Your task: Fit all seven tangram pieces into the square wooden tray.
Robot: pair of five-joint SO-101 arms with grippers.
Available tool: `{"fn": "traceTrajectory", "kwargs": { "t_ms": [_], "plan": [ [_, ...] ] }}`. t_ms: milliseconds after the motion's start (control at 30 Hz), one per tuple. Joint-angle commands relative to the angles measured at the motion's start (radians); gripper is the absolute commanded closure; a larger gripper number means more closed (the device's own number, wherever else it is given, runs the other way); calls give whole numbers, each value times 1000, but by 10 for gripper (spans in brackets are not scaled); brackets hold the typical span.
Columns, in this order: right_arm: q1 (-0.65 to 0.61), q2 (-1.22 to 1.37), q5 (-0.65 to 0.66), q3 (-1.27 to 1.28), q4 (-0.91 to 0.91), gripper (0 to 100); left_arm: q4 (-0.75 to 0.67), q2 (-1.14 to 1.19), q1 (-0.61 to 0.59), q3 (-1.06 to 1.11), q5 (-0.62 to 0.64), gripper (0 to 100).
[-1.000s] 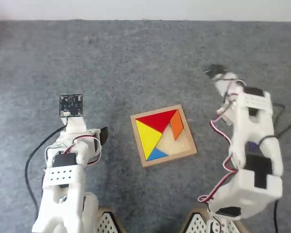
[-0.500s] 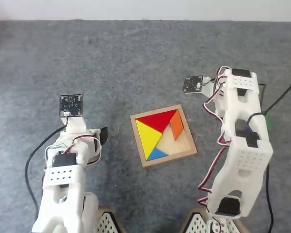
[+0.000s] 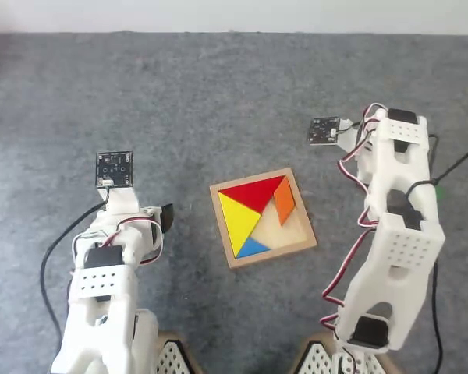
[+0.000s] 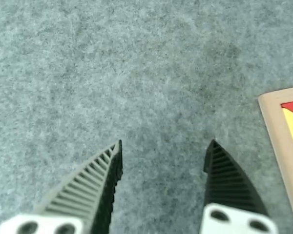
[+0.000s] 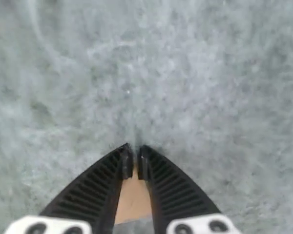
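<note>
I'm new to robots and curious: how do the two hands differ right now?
The left hand is open, nothing between its fingers; the right hand is shut on a tan piece. The left sits beside the tray; the right hangs over grey mat. Both have black ribbed fingers.

Soft, even light falls from above on the grey surface (image 3: 218, 86), with no glare, only thin faint shadows beside the wooden tray (image 3: 273, 254) and a dim patch under the left gripper (image 4: 166, 142).
</note>
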Motion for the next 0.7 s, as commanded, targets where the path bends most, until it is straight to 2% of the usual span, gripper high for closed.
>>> {"fn": "traceTrajectory", "kwargs": {
  "t_ms": [0,167,333,433,533,667],
  "plan": [
    [41,-61,-95,-23,7,991,-21,-8,2,-4,-8,731],
    [59,-173,-232,-15,25,952,-21,-9,2,-4,-8,731],
    [101,-234,-117,51,137,767,-21,-11,2,-4,-8,731],
    [137,-231,-167,89,142,701,-21,-11,0,-4,-8,731],
    [153,-213,-273,157,120,706,-21,-11,2,-4,-8,731],
    [147,-176,-354,249,-50,742,-21,-11,3,-4,-8,731]
  ]
}}
